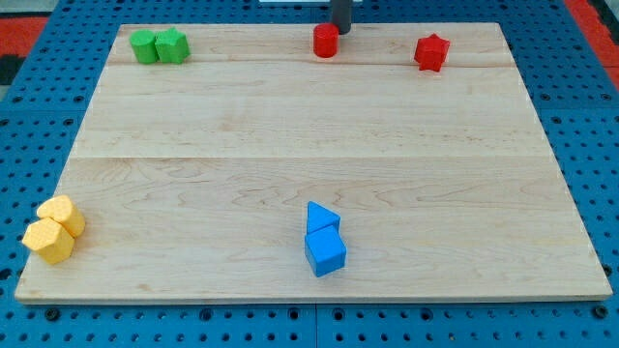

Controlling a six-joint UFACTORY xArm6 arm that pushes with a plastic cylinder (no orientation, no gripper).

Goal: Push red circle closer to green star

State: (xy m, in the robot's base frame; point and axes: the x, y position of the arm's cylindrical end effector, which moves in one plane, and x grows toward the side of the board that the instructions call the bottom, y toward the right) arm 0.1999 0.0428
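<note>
The rod's tip point(340, 30) stood at the view's top edge, just beside the red circle point(326, 41) on its right — touching or not, I couldn't tell. There was no claw on this arm, so nothing to spread or pinch. The green star point(146, 46) sat well apart at the desk's point(290, 155) top left, against a second green block point(172, 45). The push looked barely begun — next, it seemed, a steady shove leftward along that top edge
</note>
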